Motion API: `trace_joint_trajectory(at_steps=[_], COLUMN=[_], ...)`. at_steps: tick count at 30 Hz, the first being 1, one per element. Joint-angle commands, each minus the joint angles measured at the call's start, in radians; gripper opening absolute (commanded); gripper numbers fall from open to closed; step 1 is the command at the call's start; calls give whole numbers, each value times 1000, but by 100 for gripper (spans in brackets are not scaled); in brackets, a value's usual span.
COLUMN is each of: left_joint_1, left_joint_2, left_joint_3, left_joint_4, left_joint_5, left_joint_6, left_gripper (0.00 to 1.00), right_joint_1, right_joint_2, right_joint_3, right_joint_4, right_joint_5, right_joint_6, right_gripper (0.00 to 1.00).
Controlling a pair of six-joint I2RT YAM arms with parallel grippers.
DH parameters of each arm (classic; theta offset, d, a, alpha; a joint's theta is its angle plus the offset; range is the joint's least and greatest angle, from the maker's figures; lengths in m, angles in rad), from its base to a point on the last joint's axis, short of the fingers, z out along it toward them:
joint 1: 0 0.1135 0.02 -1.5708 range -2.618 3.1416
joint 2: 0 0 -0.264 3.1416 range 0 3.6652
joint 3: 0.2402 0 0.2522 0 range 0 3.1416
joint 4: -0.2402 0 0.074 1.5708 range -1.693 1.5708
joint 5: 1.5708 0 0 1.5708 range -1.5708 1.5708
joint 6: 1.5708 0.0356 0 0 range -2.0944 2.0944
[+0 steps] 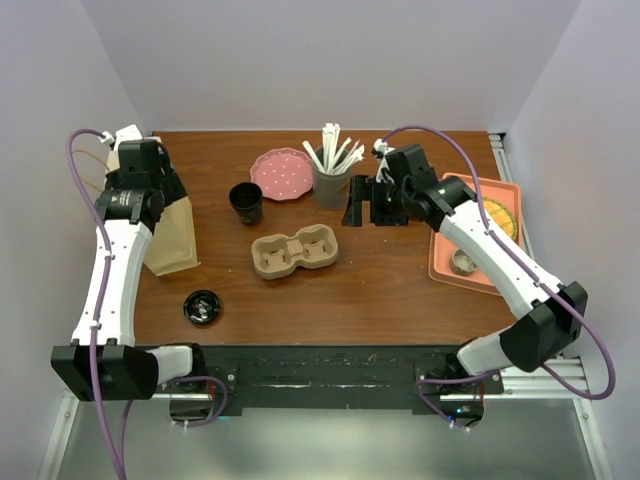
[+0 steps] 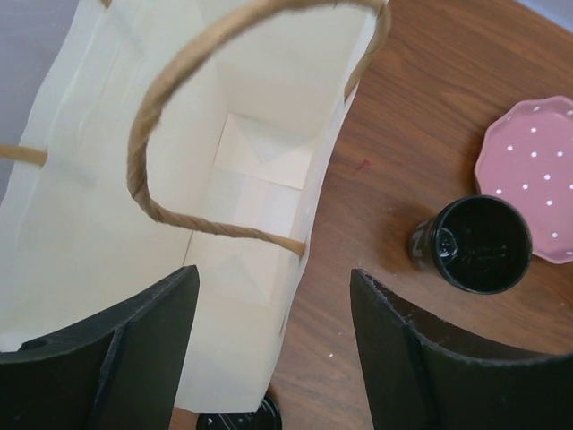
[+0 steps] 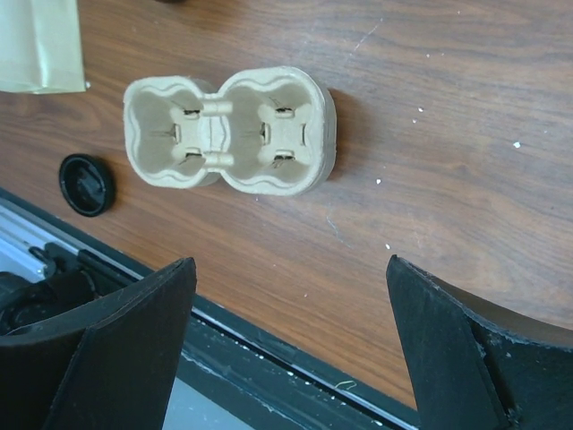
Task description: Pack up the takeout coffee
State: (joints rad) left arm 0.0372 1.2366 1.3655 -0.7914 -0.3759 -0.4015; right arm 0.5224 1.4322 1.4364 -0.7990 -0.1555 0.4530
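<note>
Both pincers open and empty; whether the takeout coffee is in sight I cannot tell.

The left pincer (image 2: pixel 273 278) hangs with its jaws apart over the mouth of the paper bag (image 2: pixel 89 206) at the far-left corner of the counter (image 3: pixel 430 134), placed, I judge, for taking hold of the bag; the bag's floor shows bare. The right pincer (image 3: pixel 291 269), spread wide with nothing between its jaws, looks down on the two-cup pulp carrier (image 3: pixel 208 134) mid-counter, both wells vacant. A lidless black cup (image 2: pixel 474 244) near the bag and a loose black lid (image 3: pixel 87 184) toward the near edge show. Whether that cup is the takeout coffee, or the coffee sits hidden behind the right arm in the overhead view, I cannot tell.
</note>
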Motion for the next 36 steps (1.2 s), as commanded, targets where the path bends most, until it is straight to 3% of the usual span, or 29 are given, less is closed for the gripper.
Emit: trace_joint_trajectory(at_steps=[1, 8, 11, 14, 15, 19, 25, 31, 33, 36], left_joint_1=[3, 3, 3, 3, 1, -3, -74, -126, -126, -126], left_joint_2=[-5, 12, -9, -5, 1, 40, 27, -3, -15, 10], left_joint_3=[-28, -42, -23, 55, 104, 231, 354, 434, 422, 425], left_joint_4=[-6, 10, 43, 35, 18, -84, -221, -382, -390, -391], left_joint_5=[-35, -20, 5, 23, 37, 68, 167, 114, -24, -196], left_joint_6=[-16, -8, 22, 53, 59, 41, 15, -37, -36, -72], left_gripper=[70, 59, 47, 27, 18, 0, 0, 0, 19, 40], right_joint_1=[33, 39, 37, 39, 37, 37, 39, 37, 39, 41], right_joint_2=[2, 7, 5, 7, 7, 16, 43, 68, 79, 71], right_joint_3=[48, 45, 42, 51, 56, 87, 179, 197, 203, 196], right_joint_4=[32, 26, 26, 21, 20, 7, -9, 24, 24, 49], right_joint_5=[42, 39, 37, 39, 40, 42, 47, 19, 4, -19], right_joint_6=[18, 6, 4, -2, -4, -5, -5, -7, 6, 16], right_gripper=[91, 90, 90, 90, 90, 90, 90, 90, 90, 89])
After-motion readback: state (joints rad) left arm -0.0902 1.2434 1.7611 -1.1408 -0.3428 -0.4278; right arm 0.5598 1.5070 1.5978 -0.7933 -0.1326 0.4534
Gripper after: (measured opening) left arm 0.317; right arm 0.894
